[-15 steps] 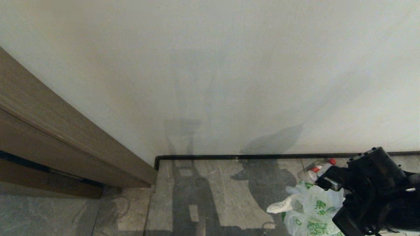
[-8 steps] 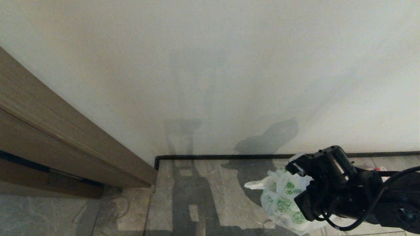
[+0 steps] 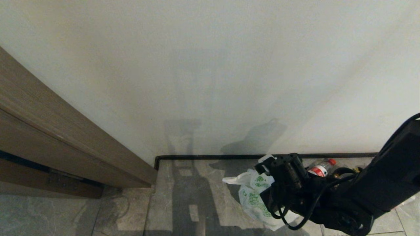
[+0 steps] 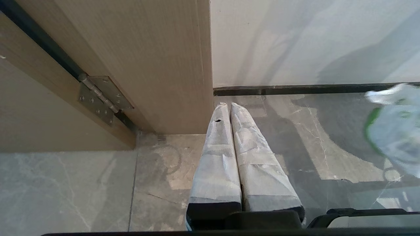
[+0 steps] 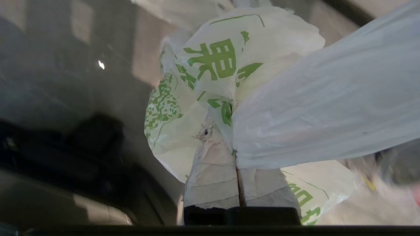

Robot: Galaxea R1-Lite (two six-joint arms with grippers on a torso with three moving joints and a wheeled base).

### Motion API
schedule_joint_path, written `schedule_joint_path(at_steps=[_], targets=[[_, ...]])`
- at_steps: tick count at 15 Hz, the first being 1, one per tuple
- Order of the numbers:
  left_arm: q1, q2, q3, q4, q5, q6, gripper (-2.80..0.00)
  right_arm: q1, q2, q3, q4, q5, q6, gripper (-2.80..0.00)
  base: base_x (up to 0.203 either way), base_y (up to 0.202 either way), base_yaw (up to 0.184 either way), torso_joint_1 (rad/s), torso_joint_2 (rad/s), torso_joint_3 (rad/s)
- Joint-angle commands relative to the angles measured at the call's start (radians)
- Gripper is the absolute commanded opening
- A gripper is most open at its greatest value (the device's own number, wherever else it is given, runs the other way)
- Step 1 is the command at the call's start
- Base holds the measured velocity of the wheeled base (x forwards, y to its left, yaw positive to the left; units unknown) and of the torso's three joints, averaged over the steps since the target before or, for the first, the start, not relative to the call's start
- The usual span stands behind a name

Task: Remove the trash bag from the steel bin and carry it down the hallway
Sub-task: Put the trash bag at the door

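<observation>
Your right end effector [image 5: 238, 131] is clamped on the bag [image 3: 252, 196], which is being set down on the floor [image 3: 203, 196] near the skirting [image 3: 213, 157]; no bin shows, so removal looks done. The left end effector [image 4: 229, 108] is closed, empty. The bag's green print shows a Chinese character and a QR square, nothing more legible.

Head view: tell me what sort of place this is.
Most likely an indoor hallway corner: grey marbled floor tiles, a plain white wall with black skirting, and a brown wooden door frame with a metal hinge.
</observation>
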Motion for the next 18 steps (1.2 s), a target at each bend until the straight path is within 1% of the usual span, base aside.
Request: schedule_joint_path(at_steps=[1,3,7,10,11,15,18], targets=[[0.0,0.001,0.0,0.0,0.0,-0.001,-2.8,0.027,0.089,-0.044,-0.036,-0.007,0.0,-2.8,0.0,0.0,0.0,0.0,0.0,0.0],[0.0,0.001,0.0,0.0,0.0,0.001,-2.8,0.029,0.12,-0.059,-0.046,-0.012,-0.001,-2.8,0.0,0.0,0.0,0.0,0.0,0.0],[0.0,0.001,0.0,0.0,0.0,-0.001,-2.8,0.046,0.198,-0.098,-0.139,-0.033,-0.001,-2.8,0.0,0.0,0.0,0.0,0.0,0.0],[0.0,0.001,0.0,0.0,0.0,-0.001,-2.8,0.056,0.21,-0.114,-0.138,-0.034,0.005,-2.8,0.0,0.0,0.0,0.0,0.0,0.0],[0.0,0.001,0.0,0.0,0.0,0.0,-2.8,0.057,0.21,-0.114,-0.135,-0.03,0.005,0.0,0.0,0.0,0.0,0.0,0.0,0.0],[0.0,0.001,0.0,0.0,0.0,-0.001,-2.8,0.059,0.215,-0.124,-0.128,-0.027,0.002,0.0,0.0,0.0,0.0,0.0,0.0,0.0],[0.0,0.001,0.0,0.0,0.0,-0.001,-2.8,0.062,0.171,-0.11,-0.093,-0.027,0.006,0.0,0.0,0.0,0.0,0.0,0.0,0.0]])
